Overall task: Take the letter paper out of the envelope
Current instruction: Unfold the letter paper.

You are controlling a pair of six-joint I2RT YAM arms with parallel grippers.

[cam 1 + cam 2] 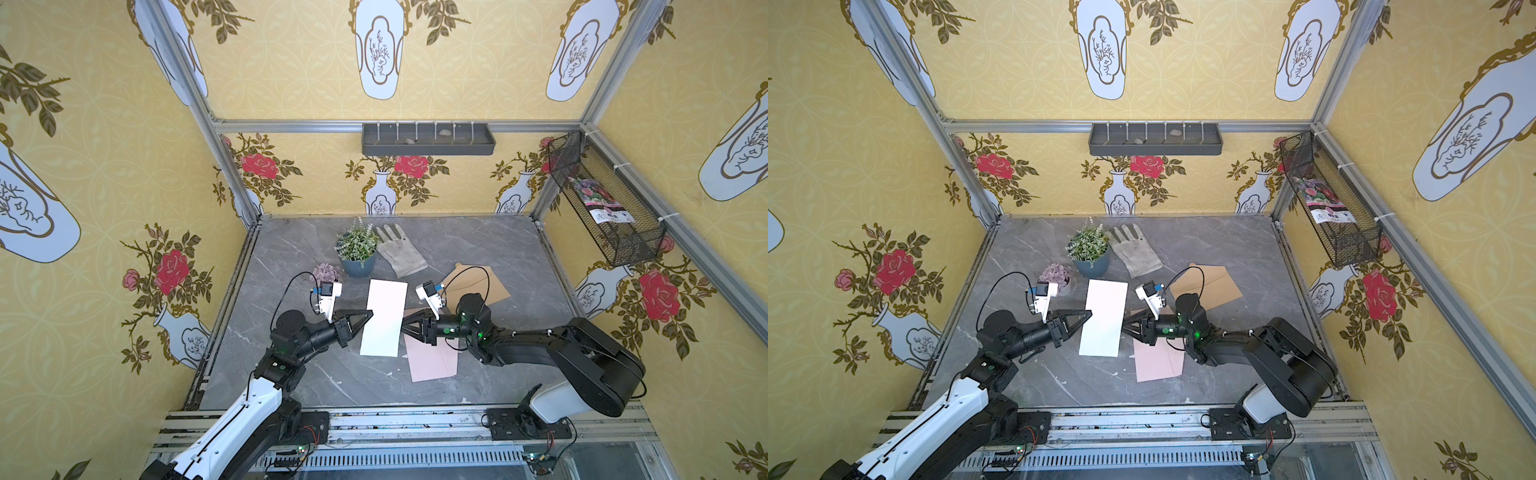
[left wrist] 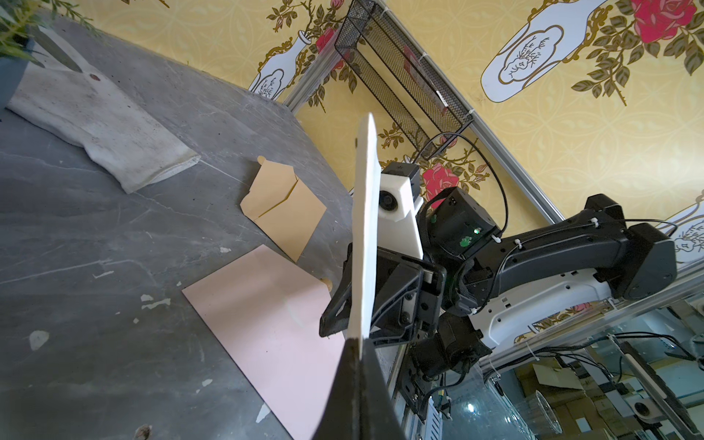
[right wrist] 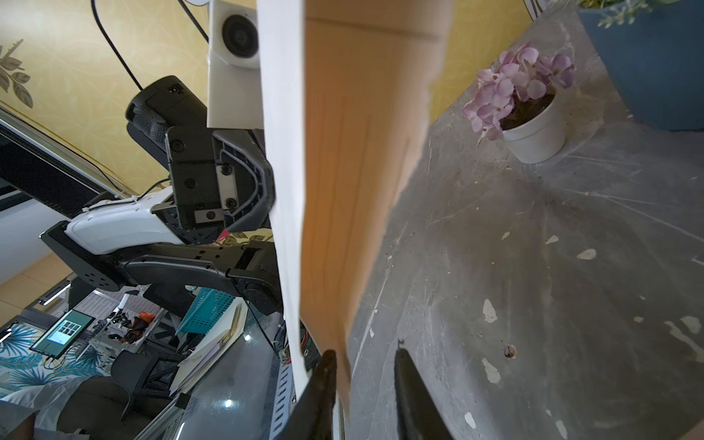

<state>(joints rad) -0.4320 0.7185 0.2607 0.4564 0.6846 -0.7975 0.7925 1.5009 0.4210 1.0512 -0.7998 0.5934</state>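
The white letter paper [image 1: 384, 318] [image 1: 1104, 318] hangs above the table between both arms. My left gripper [image 1: 371, 312] [image 2: 358, 343] is shut on its left edge; the sheet [image 2: 365, 228] shows edge-on. My right gripper [image 1: 403, 326] [image 3: 364, 352] stands at the paper's right edge with its jaws apart; the sheet [image 3: 285, 152] rests against one finger only. A pink envelope [image 1: 432, 357] [image 2: 274, 331] lies flat on the table below the right gripper. A tan envelope [image 1: 478, 282] [image 2: 284, 205] with its flap open lies further back right.
A potted green plant [image 1: 357, 249], a grey glove [image 1: 401, 251] and a small white pot of purple flowers [image 1: 326, 272] [image 3: 533, 133] stand behind the paper. A black mesh basket [image 1: 602, 199] hangs on the right wall, a grey shelf tray [image 1: 428, 139] on the back wall.
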